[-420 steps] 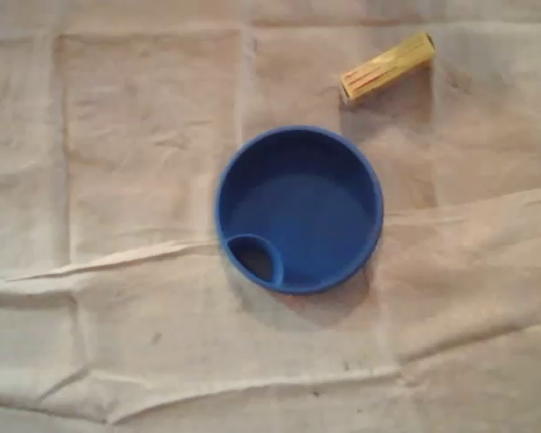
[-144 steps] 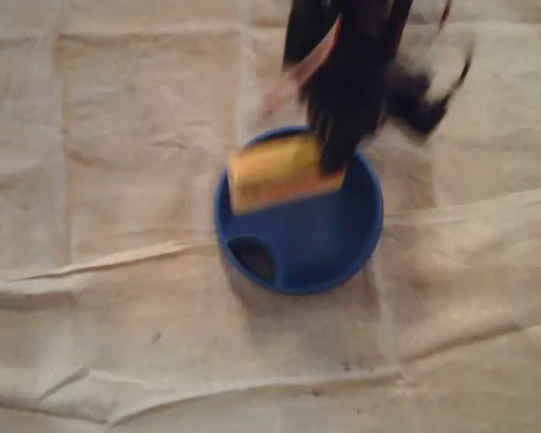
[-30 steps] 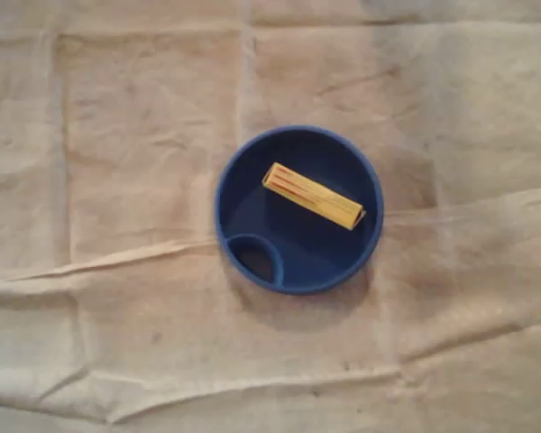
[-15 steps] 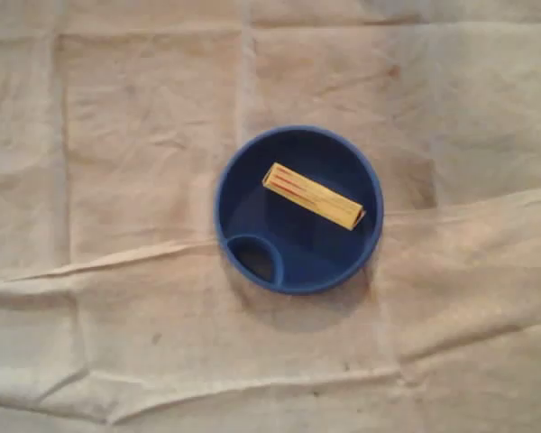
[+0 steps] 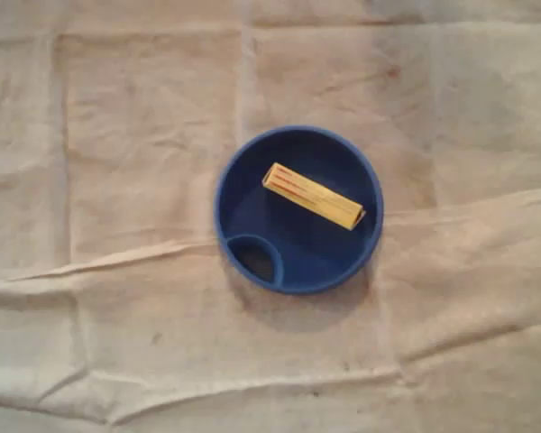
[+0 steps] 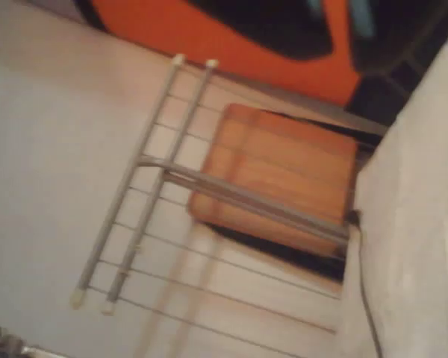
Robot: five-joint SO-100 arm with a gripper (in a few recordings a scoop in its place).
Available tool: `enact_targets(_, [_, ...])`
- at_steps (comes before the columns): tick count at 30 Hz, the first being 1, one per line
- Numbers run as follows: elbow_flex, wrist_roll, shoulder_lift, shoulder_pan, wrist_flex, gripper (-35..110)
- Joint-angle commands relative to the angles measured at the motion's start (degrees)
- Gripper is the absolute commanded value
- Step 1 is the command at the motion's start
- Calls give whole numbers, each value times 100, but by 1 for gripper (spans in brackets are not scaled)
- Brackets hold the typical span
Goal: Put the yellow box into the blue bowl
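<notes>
In the overhead view the yellow box [image 5: 313, 196] lies flat inside the blue bowl [image 5: 371, 236], slanting from upper left to lower right across the bowl's large compartment. The bowl sits at the middle of the cloth-covered table. Its small inner pocket [image 5: 255, 257] at the lower left holds nothing.
A wrinkled beige cloth [image 5: 117, 180] covers the whole table, with raised folds running across below the bowl. The wrist view looks away from the table at a grey wire rack [image 6: 157, 201], a wooden stool seat [image 6: 284, 179] and an orange surface [image 6: 209, 33].
None over the last second; earlier the box lay on the cloth at the upper right, then the arm carried it over the bowl and left it inside.
</notes>
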Motion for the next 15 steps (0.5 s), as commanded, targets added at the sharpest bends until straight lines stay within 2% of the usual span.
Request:
enact_targets(1, [70,-9,220,-9,9,0])
enact_targets(15, [369,-18,923,-9,9,0])
